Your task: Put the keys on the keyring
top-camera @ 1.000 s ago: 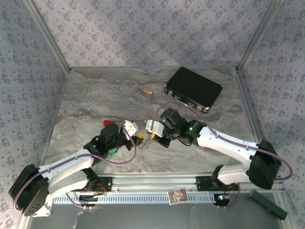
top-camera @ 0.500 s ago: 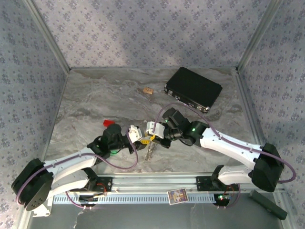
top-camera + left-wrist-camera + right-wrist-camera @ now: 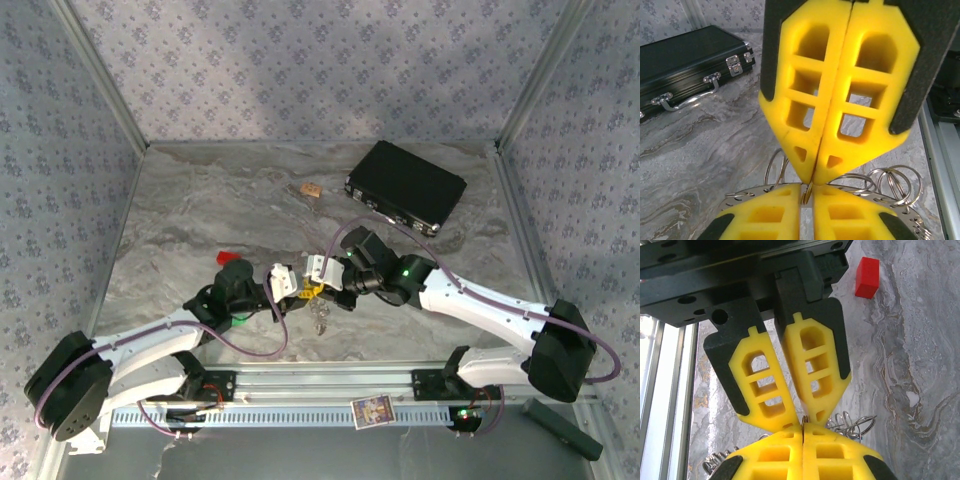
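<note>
Where the 2 grippers meet tip to tip, low in the middle of the top view, the keyring [image 3: 320,318] shows as a silvery bunch of loops just below them, over the marbled table [image 3: 190,200]; whether it rests on the surface I cannot tell. From the left wrist, wire loops and a toothed band spread toward the lower right, and 1 thin loop stands edge-on between the tips. The right gripper [image 3: 803,434] has its yellow fingers pressed flat together, with that loop rising out of the seam. The left gripper [image 3: 813,176] is still slightly open and closing, its tips touching the loop; whether they pinch it I cannot tell. A red block [image 3: 229,257] lies left of the grippers, and a black case [image 3: 405,186] sits upper right.
</note>
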Controlling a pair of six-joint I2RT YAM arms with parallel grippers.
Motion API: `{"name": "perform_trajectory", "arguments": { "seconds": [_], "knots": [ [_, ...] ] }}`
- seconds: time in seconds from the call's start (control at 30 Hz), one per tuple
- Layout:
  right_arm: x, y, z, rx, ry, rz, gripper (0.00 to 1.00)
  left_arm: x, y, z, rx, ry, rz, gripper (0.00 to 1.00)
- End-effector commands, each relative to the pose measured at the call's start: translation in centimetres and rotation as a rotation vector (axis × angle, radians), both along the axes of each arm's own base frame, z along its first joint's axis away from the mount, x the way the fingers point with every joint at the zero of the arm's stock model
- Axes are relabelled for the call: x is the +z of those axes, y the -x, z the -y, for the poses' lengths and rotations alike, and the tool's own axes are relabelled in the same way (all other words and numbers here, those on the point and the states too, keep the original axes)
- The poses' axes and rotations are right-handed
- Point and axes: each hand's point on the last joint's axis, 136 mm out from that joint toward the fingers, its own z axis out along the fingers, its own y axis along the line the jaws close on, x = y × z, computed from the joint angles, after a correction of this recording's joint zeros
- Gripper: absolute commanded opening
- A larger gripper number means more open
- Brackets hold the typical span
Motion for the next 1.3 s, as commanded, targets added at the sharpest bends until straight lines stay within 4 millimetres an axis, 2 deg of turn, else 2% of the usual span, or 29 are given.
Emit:
{"name": "perform_trajectory", "arguments": {
  "seconds": [0.0,0.07,0.1,0.13,0.17,0.27,0.37,0.53,0.67,0.87,1.03,1.27],
  "knots": [
    [1.3,0.8,-0.5,0.038,-0.059,0.005,0.0,0.8,0.4,0.5,-0.036,0.027,0.017,0.05],
    [1.0,0.7,-0.3,0.027,-0.05,-0.003,0.0,0.9,0.3,0.5,-0.032,0.031,0.024,0.0],
    [0.8,0.5,0.1,0.003,-0.044,-0.009,0.08,0.9,0.2,0.4,-0.022,0.029,0.028,0.0],
    [0.8,0.2,0.5,-0.023,-0.043,-0.011,0.23,0.9,0.0,0.3,-0.008,0.028,0.033,0.0],
    [0.8,-0.2,1.1,-0.058,-0.047,-0.003,0.31,0.9,-0.1,0.2,0.001,0.026,0.039,0.0],
    [0.6,-0.7,3.0,-0.121,-0.055,0.047,0.37,1.0,-0.2,0.1,0.026,0.001,0.072,0.0],
    [-0.7,0.2,4.0,-0.082,-0.029,0.133,0.37,0.8,-0.1,0.2,0.028,-0.031,0.103,0.0],
    [-1.5,1.9,3.1,0.023,-0.034,0.164,0.31,0.9,0.2,0.5,0.012,-0.031,0.129,0.0],
    [-2.1,1.0,2.7,-0.01,-0.012,0.177,0.24,0.9,0.7,0.7,-0.017,-0.027,0.148,0.0],
    [-1.8,0.5,2.4,-0.028,-0.062,0.186,0.23,0.8,1.3,0.7,-0.05,-0.017,0.162,0.0],
    [-1.5,0.9,2.0,-0.007,-0.09,0.178,0.25,0.9,1.5,0.8,-0.064,-0.011,0.17,0.0],
    [-1.7,1.1,1.8,0.014,-0.096,0.169,0.19,0.9,1.7,0.9,-0.075,-0.009,0.172,0.0]
  ]
}}
